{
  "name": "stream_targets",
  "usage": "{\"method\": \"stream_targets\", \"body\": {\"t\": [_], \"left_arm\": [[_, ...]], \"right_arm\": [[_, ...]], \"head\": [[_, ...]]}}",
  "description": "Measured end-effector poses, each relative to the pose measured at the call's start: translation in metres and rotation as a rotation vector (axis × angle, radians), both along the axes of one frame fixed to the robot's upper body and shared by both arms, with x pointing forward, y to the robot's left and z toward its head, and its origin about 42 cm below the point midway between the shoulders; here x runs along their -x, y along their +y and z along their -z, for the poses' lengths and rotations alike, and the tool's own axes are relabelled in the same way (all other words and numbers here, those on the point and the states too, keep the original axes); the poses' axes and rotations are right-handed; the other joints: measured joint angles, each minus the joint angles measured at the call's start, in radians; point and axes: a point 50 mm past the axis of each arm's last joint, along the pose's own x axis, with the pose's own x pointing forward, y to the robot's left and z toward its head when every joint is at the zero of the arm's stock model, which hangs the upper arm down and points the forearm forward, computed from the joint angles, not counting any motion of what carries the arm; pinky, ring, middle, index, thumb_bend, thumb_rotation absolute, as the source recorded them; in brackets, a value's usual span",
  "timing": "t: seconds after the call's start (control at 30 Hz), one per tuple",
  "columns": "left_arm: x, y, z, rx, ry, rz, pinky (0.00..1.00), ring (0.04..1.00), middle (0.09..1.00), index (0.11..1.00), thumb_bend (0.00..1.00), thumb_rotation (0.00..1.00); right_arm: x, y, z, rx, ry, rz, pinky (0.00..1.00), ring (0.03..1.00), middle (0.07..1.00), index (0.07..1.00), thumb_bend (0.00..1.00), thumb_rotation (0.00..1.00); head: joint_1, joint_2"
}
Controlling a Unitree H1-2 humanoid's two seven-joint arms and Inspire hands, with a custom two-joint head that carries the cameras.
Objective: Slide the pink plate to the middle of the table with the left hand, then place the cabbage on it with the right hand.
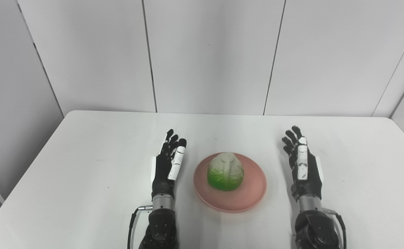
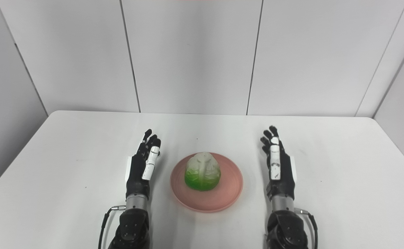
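Observation:
A pink plate (image 1: 248,193) lies near the middle of the white table, toward the front. On it sits a cabbage (image 1: 225,171), green at the base and pale at the top, left of the plate's centre. My left hand (image 1: 169,162) rests just left of the plate, open, fingers stretched forward, holding nothing. On the other side my right hand (image 1: 302,166) stands a little apart from the plate's right rim, also open and empty. Neither hand touches the plate or the cabbage.
The white table (image 1: 84,155) has rounded far corners and ends at grey wall panels (image 1: 208,55) behind. Black forearms with cables enter from the bottom edge on both sides of the plate.

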Motion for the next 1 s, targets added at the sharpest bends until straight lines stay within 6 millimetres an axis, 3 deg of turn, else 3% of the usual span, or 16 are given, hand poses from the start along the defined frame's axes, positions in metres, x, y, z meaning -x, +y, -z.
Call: {"method": "stream_targets", "body": {"t": [0.5,1.0], "left_arm": [[-0.007,0.012,0.003,0.002,0.05,0.045,0.98,0.967,0.95,0.918,0.9,0.91],[-0.007,0.012,0.003,0.009,0.056,0.062,1.0,0.962,0.943,0.923,0.89,0.92]], "right_arm": [[0.001,0.015,0.006,0.101,0.088,0.03,1.0,0.967,0.935,0.958,0.75,1.0],[0.006,0.014,0.006,0.137,0.104,0.012,1.0,0.972,0.942,0.948,0.78,1.0]], "head": [[-0.037,0.005],[-0.035,0.006]]}}
